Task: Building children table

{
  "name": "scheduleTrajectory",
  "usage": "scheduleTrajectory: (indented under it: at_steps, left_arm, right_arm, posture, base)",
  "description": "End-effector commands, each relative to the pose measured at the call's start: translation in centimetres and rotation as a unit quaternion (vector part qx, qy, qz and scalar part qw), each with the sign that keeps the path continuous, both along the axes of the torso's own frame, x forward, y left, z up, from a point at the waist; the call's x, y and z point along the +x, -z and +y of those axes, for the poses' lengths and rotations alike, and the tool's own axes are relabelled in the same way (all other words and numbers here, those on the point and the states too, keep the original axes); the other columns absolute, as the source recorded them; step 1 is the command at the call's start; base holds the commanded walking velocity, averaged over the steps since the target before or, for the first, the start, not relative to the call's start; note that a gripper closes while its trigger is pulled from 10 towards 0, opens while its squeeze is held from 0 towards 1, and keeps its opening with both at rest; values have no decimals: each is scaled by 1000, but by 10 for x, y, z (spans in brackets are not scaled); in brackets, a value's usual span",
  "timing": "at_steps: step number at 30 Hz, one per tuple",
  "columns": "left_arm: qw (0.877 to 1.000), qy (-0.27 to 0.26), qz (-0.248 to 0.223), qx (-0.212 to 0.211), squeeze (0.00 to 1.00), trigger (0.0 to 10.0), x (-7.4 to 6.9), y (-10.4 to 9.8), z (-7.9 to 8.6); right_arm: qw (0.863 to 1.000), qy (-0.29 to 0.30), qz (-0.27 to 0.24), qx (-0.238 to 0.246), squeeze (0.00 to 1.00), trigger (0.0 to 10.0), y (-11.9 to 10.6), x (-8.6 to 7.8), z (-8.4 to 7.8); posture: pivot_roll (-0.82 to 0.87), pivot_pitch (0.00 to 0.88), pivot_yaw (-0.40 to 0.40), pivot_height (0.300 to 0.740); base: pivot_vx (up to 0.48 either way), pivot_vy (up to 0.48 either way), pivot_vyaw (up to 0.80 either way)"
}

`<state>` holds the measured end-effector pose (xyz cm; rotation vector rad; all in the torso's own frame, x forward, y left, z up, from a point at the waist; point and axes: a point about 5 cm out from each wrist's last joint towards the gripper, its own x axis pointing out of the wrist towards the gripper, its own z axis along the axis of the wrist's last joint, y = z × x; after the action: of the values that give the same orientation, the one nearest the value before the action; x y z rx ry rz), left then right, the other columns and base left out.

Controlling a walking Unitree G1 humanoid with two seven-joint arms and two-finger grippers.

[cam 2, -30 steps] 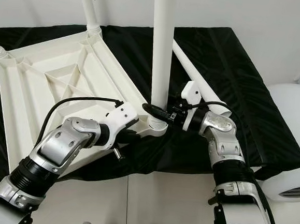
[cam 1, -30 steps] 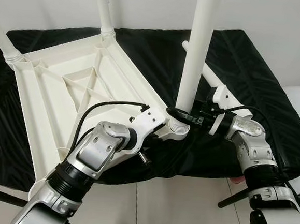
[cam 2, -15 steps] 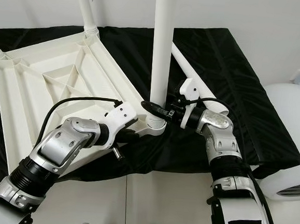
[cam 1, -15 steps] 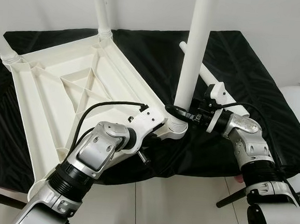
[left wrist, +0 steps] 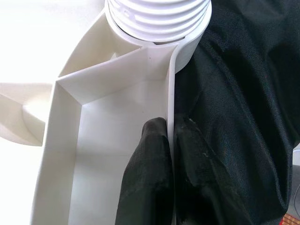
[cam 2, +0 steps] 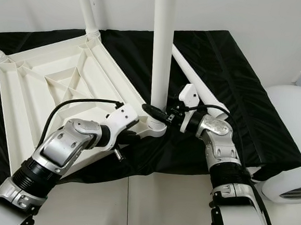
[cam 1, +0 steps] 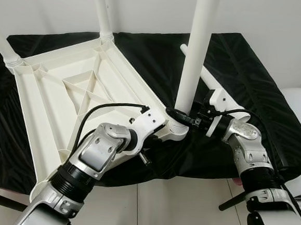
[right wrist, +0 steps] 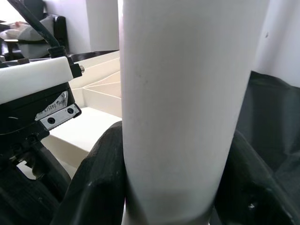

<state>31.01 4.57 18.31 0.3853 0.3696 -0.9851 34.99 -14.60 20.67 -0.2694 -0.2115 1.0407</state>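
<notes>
A white plastic children's table top [cam 1: 68,95] lies upside down on a black cloth. Two legs stand at its far corners. A third white leg [cam 1: 196,48] stands upright in the threaded near-right corner socket [cam 1: 176,129]. My right gripper [cam 1: 180,115] is shut on that leg just above the socket, with a finger [right wrist: 93,187] on each side of it. My left gripper [left wrist: 171,145] is shut on the table's rim wall [left wrist: 169,98] beside the socket, one finger inside and one outside. A fourth leg [cam 2: 195,79] lies loose on the cloth behind the standing one.
The black cloth [cam 1: 257,79] covers a low surface and hangs over its near edge. Pale floor tiles [cam 1: 184,209] lie below. A white rounded object [cam 2: 294,144] stands at the far right. A white wall runs behind.
The right arm has shifted slightly while keeping hold of the upright leg. The left gripper stays on the rim. The camera has moved a little.
</notes>
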Motion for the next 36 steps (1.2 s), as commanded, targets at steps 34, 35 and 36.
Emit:
scheduleTrajectory:
  at_steps: [34,35,36]
  left_arm:
    - [999,-42,-27,-17,0,10000,2,-1,-4]
    - [999,-42,-27,-17,0,10000,2,-1,-4]
    - [999,-42,-28,-18,0,10000,2,0,-4]
  right_arm:
    - [984,159,70,49,0,10000,39,-5,8]
    - [984,159,70,49,0,10000,39,-5,8]
    - [984,156,60,58,0,10000,35,-6,9]
  posture:
    - [-106,122,51,740]
    - [-106,122,51,740]
    - [-105,121,49,740]
  base:
    - [0,0,0]
    - [0,0,0]
    - [0,0,0]
